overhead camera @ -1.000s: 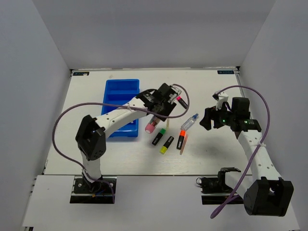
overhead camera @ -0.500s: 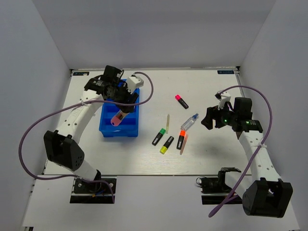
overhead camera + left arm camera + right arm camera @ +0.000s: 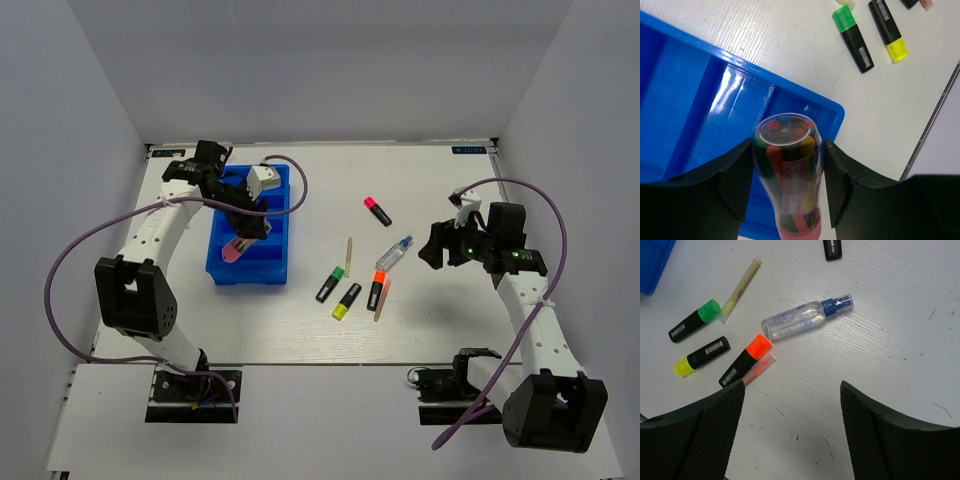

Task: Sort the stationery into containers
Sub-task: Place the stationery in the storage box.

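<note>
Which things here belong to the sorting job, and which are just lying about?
Job: blue tray, clear pink-ended tube of coloured sticks, green highlighter, yellow highlighter, orange highlighter, pink highlighter, blue-capped clear tube, yellowish stick, pinkish stick.
Just there: purple cables.

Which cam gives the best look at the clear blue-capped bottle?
Right wrist: the clear blue-capped bottle lies whole and unobstructed, label print visible, near the orange highlighter. Top external shows the bottle small, detail lost. Left wrist doesn't show it.
</note>
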Controlling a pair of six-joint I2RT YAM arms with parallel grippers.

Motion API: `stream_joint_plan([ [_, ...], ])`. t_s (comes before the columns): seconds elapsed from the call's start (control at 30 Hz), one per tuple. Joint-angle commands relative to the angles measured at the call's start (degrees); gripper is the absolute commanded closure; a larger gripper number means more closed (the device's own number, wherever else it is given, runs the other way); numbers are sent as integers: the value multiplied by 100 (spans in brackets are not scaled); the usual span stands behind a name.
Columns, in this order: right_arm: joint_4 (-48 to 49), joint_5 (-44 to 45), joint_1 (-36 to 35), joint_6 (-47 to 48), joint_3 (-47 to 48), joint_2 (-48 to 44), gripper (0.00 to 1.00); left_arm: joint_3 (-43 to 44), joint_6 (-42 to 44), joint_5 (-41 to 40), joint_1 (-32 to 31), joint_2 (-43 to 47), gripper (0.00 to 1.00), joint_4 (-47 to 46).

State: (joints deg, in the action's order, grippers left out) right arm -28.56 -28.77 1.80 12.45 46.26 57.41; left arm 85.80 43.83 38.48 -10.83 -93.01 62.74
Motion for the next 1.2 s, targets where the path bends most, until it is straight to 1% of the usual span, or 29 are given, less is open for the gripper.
stream_joint_plan([
  [0.0, 113, -163, 57, -32, -3, -10, 21, 218, 800, 564, 20, -41, 100, 150],
  [0.1, 104, -181, 110, -41, 6, -1, 21, 174, 1082, 433, -59, -33, 100, 221],
  [0.13, 105, -207, 110, -41, 6, 7, 21, 43, 1223, 276, -77, -24, 100, 230],
  [0.2, 96, -234, 118, -32, 15, 51, 21, -89, 1338, 187, -147, 46, 100, 72],
  [0.23, 113, -243, 136, -49, 32, 69, 21, -316, 1443, 117, -165, 55, 100, -76],
  [0.27, 105, -234, 136, -49, 23, 78, 21, -388, 1479, -49, -182, 81, 100, -156],
  [0.33, 104, -243, 145, -41, 23, 139, 21, -529, 1566, -130, -253, 82, 100, -367],
  [0.47, 96, -251, 171, -23, 41, 192, 21, -678, 1681, -498, -437, -76, 100, -394],
  [0.57, 87, -234, 198, -23, 23, 174, 21, -783, 1638, -683, -551, -156, 100, -587],
  [0.6, 87, -251, 206, -32, 32, 157, 21, -871, 1585, -719, -569, -130, 97, -744],
  [0.67, 44, -286, 224, -32, 23, 174, 21, -1064, 1488, -798, -587, -77, 85, -1078],
  [0.73, 87, -287, 242, -23, 15, 183, 21, -1135, 1461, -851, -587, -7, 74, -1202],
  [0.8, 96, -304, 259, -23, 32, 166, 21, -1101, 1444, -886, -596, -33, 66, -1229],
  [0.83, 61, -304, 268, -23, 32, 166, 21, -1092, 1435, -895, -587, -41, 59, -1220],
  [0.9, 78, -330, 285, -23, 23, 139, 21, -1074, 1409, -912, -587, -59, 56, -1220],
  [0.93, 70, -331, 303, -23, 32, 139, 21, -1100, 1382, -904, -587, -59, 47, -1246],
  [0.97, 69, -339, 320, -32, 23, 139, 21, -1100, 1356, -973, -587, -42, 44, -1325],
  [1.03, 61, -374, 329, -40, 15, 122, 21, -1188, 1251, -974, -587, 37, 40, -1457],
  [1.07, 61, -383, 329, -23, 6, 122, 21, -1223, 1216, -1000, -587, 81, 31, -1527],
  [1.1, 69, -383, 356, -14, 15, 113, 21, -1250, 1172, -1018, -587, 151, 19, -1719],
  [1.13, 69, -401, 356, -14, 15, 113, 17, -1250, 1076, -1061, -587, 169, 16, -1730],
  [1.17, 52, -401, 365, -14, 15, 113, 17, -1198, 1057, -1097, -587, 178, 16, -1721],
])
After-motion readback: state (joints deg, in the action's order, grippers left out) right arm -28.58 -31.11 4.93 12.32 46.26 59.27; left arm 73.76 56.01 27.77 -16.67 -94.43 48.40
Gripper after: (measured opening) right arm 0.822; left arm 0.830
